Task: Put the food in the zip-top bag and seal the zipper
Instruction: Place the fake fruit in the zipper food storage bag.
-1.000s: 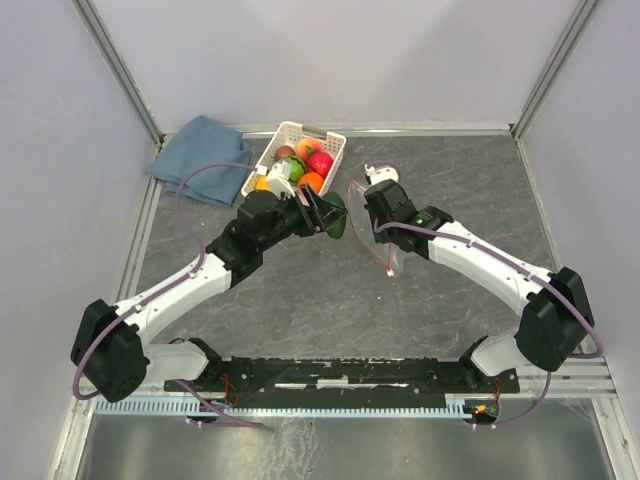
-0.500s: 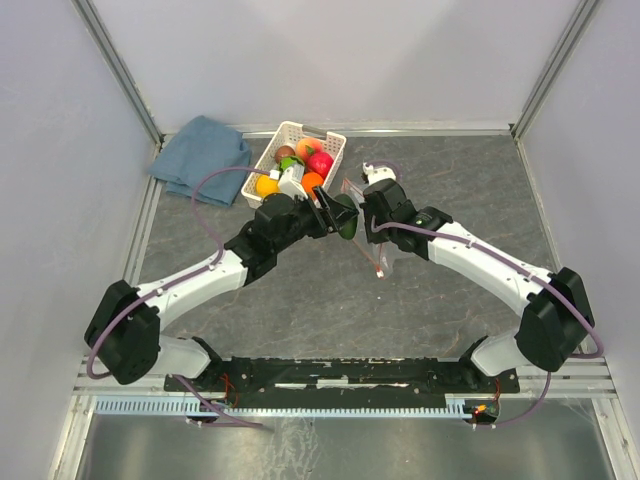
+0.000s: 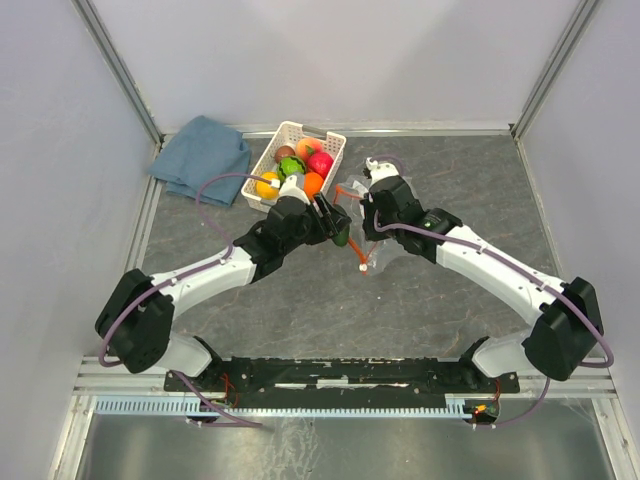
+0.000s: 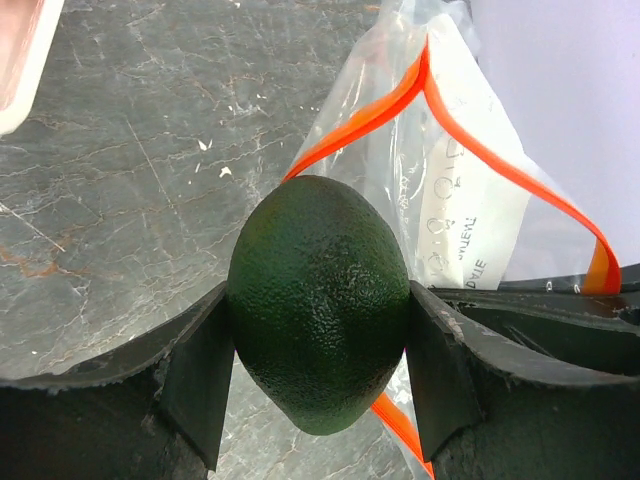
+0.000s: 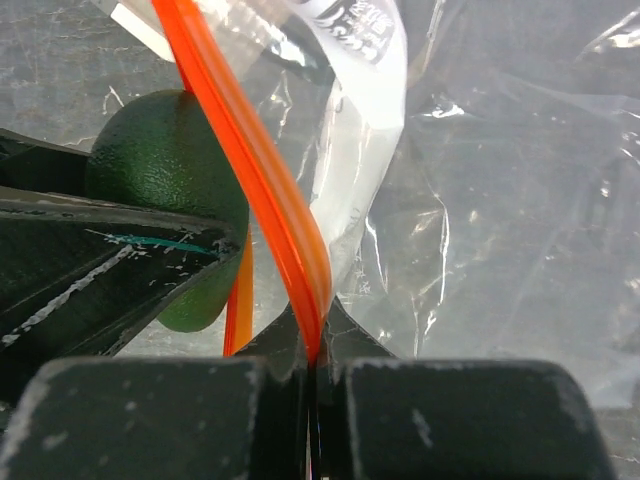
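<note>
Mid-desk, a dark green toy fruit is clamped by the left gripper at the open zip-top bag. Its orange zipper is pinched by the right gripper. Remaining food is left in the white basket at the far edge.

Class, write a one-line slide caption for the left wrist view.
A dark green toy fruit clamped in the left tool at the open orange zipper of the clear zip-top bag.

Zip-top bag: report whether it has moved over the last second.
Yes: the zip-top bag swung its lower end leftward, closer to the white basket.
</note>
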